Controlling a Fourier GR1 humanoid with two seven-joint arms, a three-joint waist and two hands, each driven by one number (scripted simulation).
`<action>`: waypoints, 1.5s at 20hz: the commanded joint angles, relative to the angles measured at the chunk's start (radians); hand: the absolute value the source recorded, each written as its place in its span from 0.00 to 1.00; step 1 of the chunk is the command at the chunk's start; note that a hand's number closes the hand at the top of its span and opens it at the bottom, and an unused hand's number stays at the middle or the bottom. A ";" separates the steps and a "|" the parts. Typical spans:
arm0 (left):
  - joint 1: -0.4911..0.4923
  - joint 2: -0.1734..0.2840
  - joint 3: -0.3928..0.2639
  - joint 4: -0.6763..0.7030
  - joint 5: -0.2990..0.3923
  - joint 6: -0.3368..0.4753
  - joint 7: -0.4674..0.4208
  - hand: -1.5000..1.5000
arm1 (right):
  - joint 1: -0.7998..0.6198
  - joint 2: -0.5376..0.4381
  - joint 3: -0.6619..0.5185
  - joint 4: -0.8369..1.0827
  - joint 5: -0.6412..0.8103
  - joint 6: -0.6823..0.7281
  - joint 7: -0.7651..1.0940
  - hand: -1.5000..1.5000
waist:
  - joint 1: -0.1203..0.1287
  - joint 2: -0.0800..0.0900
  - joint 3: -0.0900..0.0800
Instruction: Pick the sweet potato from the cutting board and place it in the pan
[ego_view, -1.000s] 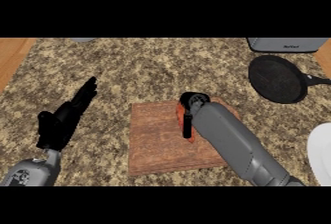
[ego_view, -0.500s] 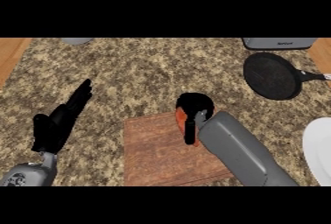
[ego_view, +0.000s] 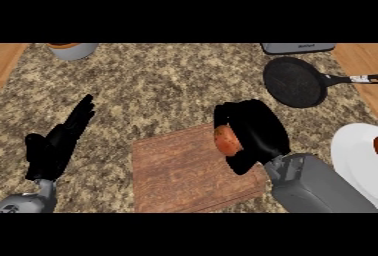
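Observation:
My right hand (ego_view: 255, 132) is curled round the orange sweet potato (ego_view: 225, 141) and holds it just above the far right corner of the wooden cutting board (ego_view: 184, 175). Only the left side of the sweet potato shows past the black fingers. The black pan (ego_view: 295, 81) lies at the upper right of the counter, its handle pointing right, with nothing in it. It is well beyond and to the right of my right hand. My left hand (ego_view: 57, 145) rests open at the left, fingers pointing up and away.
A white plate (ego_view: 354, 157) with something orange on it sits at the right edge, close to my right forearm. A grey bowl (ego_view: 72, 49) stands at the far left, and a grey appliance (ego_view: 297, 48) behind the pan. Wooden counter edges show at both sides.
My right hand has closed on the sweet potato and lifted it off the board toward the board's far right corner. The view has shifted, so the board sits lower. The left hand stays still.

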 joint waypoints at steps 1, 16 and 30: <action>-0.003 -0.007 -0.005 -0.013 -0.012 0.016 0.021 0.50 | 0.131 -0.145 -0.044 -0.275 0.068 -0.123 -0.063 1.00 | -0.007 0.008 0.001; -0.038 -0.026 -0.004 0.004 -0.023 -0.071 -0.026 0.50 | 0.463 -0.171 -0.470 -0.151 -0.214 -0.386 -0.410 1.00 | 0.106 0.039 -0.002; -0.100 -0.094 -0.021 -0.011 -0.062 -0.073 0.057 0.50 | 0.012 -0.145 -0.686 0.762 -0.164 -0.495 -0.870 1.00 | 0.128 0.045 -0.001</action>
